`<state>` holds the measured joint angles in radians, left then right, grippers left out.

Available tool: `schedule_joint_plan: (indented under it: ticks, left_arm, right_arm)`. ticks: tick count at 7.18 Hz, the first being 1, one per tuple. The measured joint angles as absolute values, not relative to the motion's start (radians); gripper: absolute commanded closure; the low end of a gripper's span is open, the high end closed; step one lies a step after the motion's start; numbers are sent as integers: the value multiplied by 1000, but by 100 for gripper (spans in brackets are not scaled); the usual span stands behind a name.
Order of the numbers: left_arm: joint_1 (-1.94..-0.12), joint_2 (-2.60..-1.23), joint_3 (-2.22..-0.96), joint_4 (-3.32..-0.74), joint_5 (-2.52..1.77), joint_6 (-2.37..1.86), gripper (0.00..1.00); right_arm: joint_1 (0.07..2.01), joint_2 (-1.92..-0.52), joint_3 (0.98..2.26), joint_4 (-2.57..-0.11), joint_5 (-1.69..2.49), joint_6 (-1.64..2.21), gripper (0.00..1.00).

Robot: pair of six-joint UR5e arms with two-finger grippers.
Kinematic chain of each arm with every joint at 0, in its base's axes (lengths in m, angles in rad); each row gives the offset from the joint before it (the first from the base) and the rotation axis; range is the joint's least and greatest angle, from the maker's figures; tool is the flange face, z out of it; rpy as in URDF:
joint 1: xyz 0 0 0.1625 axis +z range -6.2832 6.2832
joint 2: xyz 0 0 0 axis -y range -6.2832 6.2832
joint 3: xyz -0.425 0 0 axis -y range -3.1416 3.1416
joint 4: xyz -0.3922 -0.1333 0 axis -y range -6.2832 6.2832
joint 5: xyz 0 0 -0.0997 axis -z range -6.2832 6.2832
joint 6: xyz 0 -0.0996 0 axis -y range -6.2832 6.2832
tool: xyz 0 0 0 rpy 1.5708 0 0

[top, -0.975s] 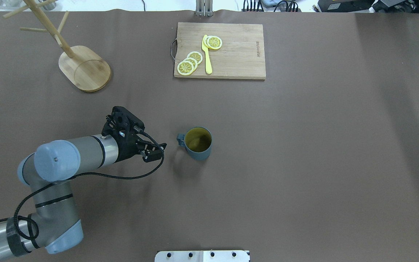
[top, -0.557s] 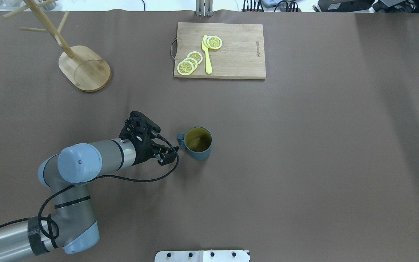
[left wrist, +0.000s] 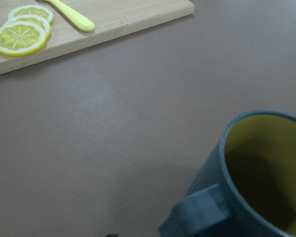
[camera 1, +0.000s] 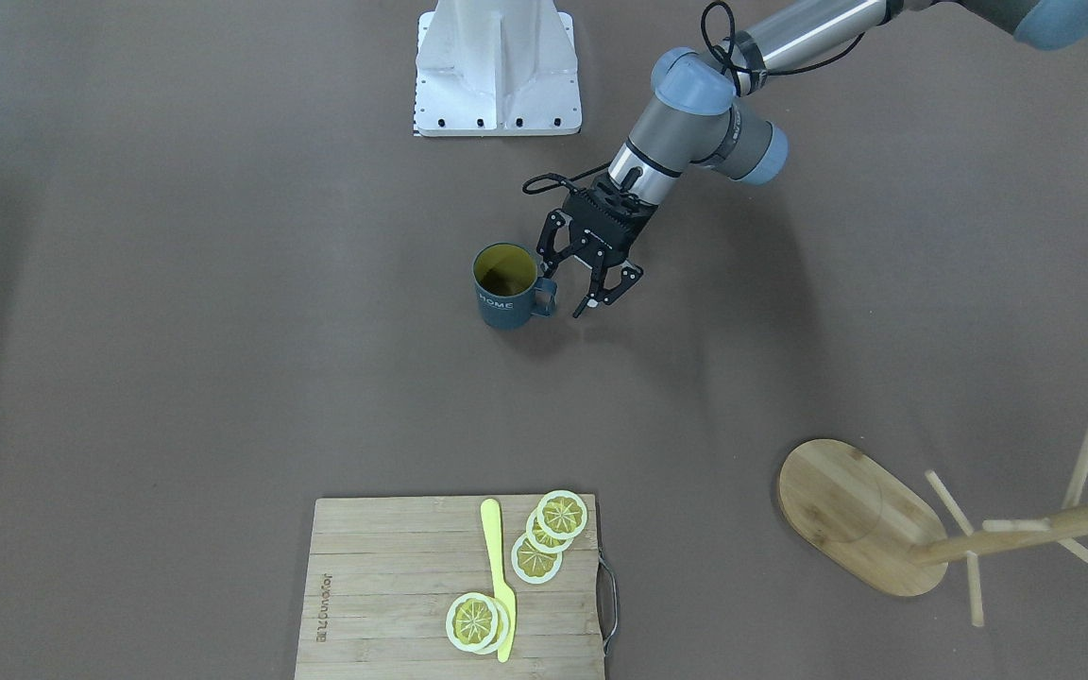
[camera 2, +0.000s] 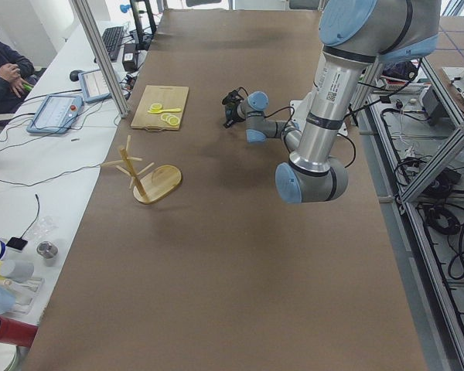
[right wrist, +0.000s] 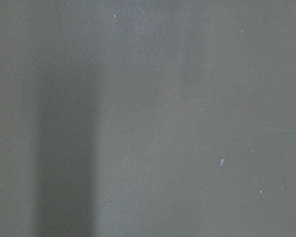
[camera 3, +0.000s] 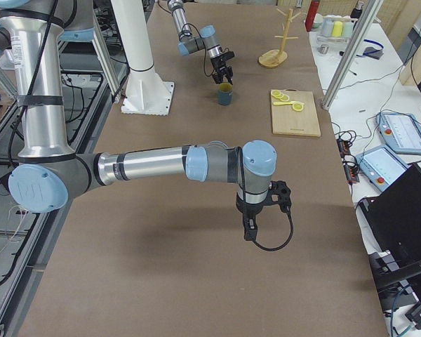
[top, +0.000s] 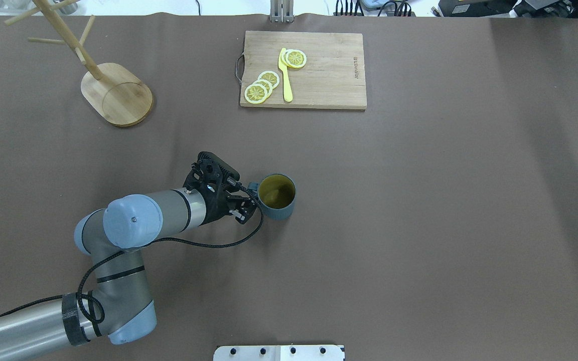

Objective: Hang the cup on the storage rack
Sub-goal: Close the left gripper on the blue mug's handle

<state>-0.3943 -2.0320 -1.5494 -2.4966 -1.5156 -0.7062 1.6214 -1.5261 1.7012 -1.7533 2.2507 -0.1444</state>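
The slate-blue cup (top: 276, 196) with a yellow inside stands upright mid-table, its handle (top: 253, 188) turned toward my left arm. In the front view the cup (camera 1: 504, 288) shows "HOME". My left gripper (camera 1: 565, 293) is open at table height, one finger on each side of the handle (camera 1: 544, 300), not closed on it. The left wrist view shows the cup (left wrist: 256, 173) close up, fingers out of frame. The bamboo storage rack (top: 117, 94) stands at the far left, at the lower right in the front view (camera 1: 846, 510). My right gripper (camera 3: 251, 228) hangs over bare table; I cannot tell its state.
A wooden cutting board (top: 319, 75) with lemon slices (top: 261, 86) and a yellow knife (top: 285, 75) lies at the far middle. The robot's white base plate (top: 279, 352) sits at the near edge. The right wrist view shows only brown tabletop.
My left arm has moved right toward the cup, bringing the open gripper up to the handle. The cup sits a touch further right than before.
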Motion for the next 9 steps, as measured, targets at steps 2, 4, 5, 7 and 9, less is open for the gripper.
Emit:
schedule_joint_plan:
  ticks: [2, 4, 5, 7, 9]
  left_arm:
    - [-394, -2034, -1547, -2499, -1517, -704, 55]
    - [-394, -2034, -1545, -2500, -1517, -704, 58]
    - [-394, -2035, -1545, -2500, -1517, -705, 59]
    - [-394, -2041, -1545, -2500, -1516, -706, 60]
    - [-394, -2048, -1538, -2500, -1516, -706, 69]
  right_arm:
    - [1621, -1524, 1701, -1753, 2252, -139, 0]
    - [1621, -1521, 1701, -1753, 2252, -133, 0]
    - [1621, -1520, 1701, -1753, 2252, -132, 0]
    - [1621, -1517, 1700, -1753, 2252, -132, 0]
    - [1621, -1515, 1700, -1753, 2251, -132, 0]
